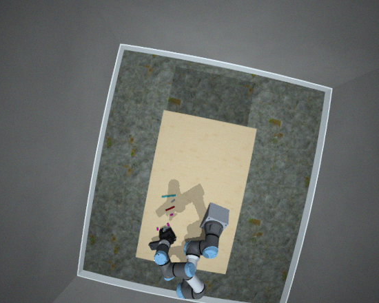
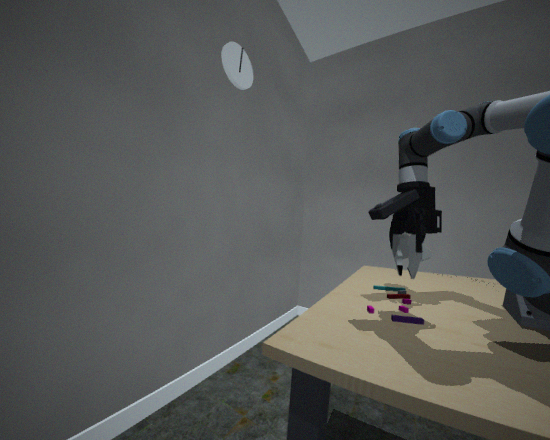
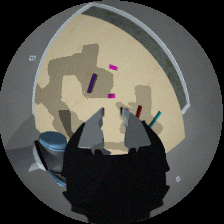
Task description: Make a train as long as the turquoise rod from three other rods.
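Note:
My gripper (image 2: 406,273) (image 3: 112,107) hangs well above the table, a little open, with nothing between the fingers. The turquoise rod (image 1: 168,195) (image 2: 388,288) (image 3: 156,118) lies flat, and the red rod (image 1: 169,208) (image 2: 398,296) (image 3: 139,111) lies beside it, roughly parallel. One magenta rod (image 1: 171,215) (image 2: 406,301) lies close by one end of the red rod. A second magenta rod (image 1: 167,224) (image 2: 403,309) (image 3: 111,96) lies just ahead of my fingers. A third magenta rod (image 1: 157,228) (image 2: 370,309) (image 3: 113,66) lies apart. The purple rod (image 2: 407,319) (image 3: 92,83) lies nearest the table's front. A small grey rod (image 1: 173,200) sits between the turquoise and red rods.
The wooden table top (image 1: 208,155) (image 2: 342,345) holds all the rods near its corner by the arm. The arm's base (image 1: 215,215) (image 2: 537,280) stands on the table to the right of the rods. The table edge (image 2: 302,327) is close to the rods.

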Controlling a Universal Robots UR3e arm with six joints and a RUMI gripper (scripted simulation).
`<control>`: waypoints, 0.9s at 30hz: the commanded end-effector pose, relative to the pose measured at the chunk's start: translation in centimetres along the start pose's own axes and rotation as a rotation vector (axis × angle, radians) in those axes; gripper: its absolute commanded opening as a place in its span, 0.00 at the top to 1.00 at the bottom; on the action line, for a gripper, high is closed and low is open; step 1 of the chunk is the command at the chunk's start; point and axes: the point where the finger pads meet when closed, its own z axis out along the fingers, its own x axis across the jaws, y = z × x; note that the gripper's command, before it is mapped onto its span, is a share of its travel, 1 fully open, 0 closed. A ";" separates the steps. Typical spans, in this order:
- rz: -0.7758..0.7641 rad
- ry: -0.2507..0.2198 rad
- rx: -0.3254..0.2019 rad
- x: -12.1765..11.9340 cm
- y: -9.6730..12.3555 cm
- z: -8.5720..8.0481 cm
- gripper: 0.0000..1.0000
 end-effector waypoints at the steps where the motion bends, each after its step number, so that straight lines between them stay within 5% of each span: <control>1: -0.001 0.000 0.000 0.0 0.0 -0.8 0.79; 11: -0.001 0.000 0.000 0.0 0.0 -1.1 0.79; 12: -0.001 0.000 0.000 0.0 0.0 -1.1 0.00; 27: -0.001 0.000 0.000 0.0 0.0 -1.1 0.00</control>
